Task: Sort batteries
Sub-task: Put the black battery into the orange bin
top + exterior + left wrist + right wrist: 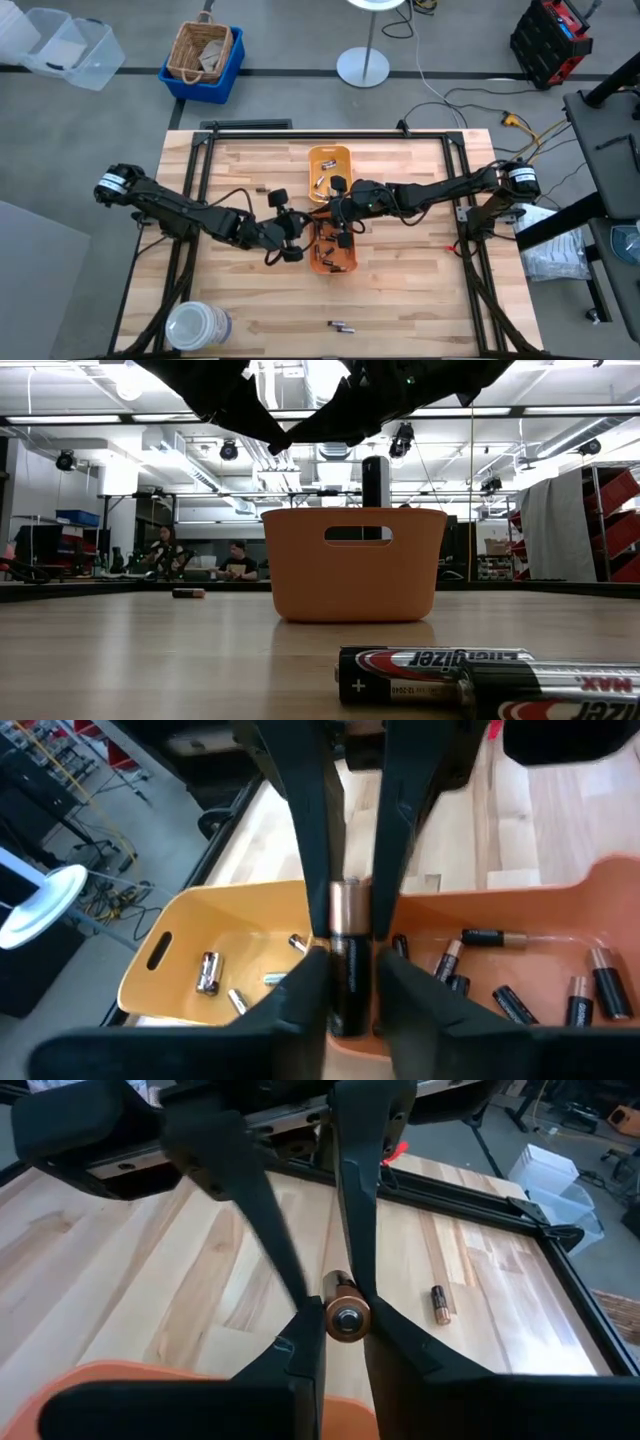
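Note:
One battery (346,945), black with a copper end, hangs in the air between my two grippers, over where the yellow-orange tray (328,168) and the orange tray (335,250) meet. My left gripper (350,1000) (305,238) comes from the table's left. My right gripper (345,1348) (338,212) comes from the right. Both are shut on this battery. Several batteries (208,972) lie in the yellow-orange tray (160,970). Several more (500,992) lie in the orange tray (600,885). My left gripper pinches the battery's black body (346,982) between its two fingers, coming about level from the table's left. The battery runs along the fingers, lifted clear of the trays. My right gripper pinches the battery's copper end (346,1318) between its two fingertips, coming from the table's right, opposite the left gripper. I see that end face-on between the fingers.
Two batteries (341,326) (480,678) lie near the table's front edge. A single one (439,1304) (262,188) lies on the bare wood left of the yellow-orange tray. A white round container (197,325) stands at the near left corner.

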Robot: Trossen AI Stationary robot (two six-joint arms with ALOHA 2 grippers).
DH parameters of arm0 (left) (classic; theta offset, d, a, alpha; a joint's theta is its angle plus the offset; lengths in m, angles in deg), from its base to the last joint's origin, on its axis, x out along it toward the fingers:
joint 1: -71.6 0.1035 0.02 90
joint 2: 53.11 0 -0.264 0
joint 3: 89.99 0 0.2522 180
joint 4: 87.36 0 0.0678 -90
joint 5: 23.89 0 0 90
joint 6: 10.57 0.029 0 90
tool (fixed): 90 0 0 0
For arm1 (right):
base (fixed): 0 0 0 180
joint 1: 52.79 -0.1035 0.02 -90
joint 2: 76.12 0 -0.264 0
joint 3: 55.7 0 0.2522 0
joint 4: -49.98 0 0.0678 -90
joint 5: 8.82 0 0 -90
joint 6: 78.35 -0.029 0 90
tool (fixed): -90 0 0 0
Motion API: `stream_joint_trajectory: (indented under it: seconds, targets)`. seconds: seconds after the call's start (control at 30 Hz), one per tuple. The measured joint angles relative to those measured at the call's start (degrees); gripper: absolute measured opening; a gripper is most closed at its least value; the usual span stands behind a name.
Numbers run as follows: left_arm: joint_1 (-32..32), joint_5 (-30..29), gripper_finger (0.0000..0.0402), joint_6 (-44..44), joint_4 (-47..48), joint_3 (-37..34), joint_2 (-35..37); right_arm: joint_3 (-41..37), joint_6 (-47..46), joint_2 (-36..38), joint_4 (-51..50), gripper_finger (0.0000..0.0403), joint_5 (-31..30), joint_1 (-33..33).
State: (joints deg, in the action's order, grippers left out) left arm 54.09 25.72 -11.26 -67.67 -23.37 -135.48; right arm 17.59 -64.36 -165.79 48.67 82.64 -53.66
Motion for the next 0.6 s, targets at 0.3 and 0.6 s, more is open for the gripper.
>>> stream_joint_trajectory:
  seconds: [0.3, 0.6]
  targets:
    - [0.0, -0.9, 0.012, -3.5, 4.6, 0.0, 0.0, 0.0, 0.9, 1.6, -1.5, 0.0042, -0.2, 0.2]
    - [-0.1, -1.0, 0.0123, -12.1, 13.0, 0.0, 0.0, 2.3, 0.6, 6.1, -13.4, 0.0042, -0.1, 0.9]
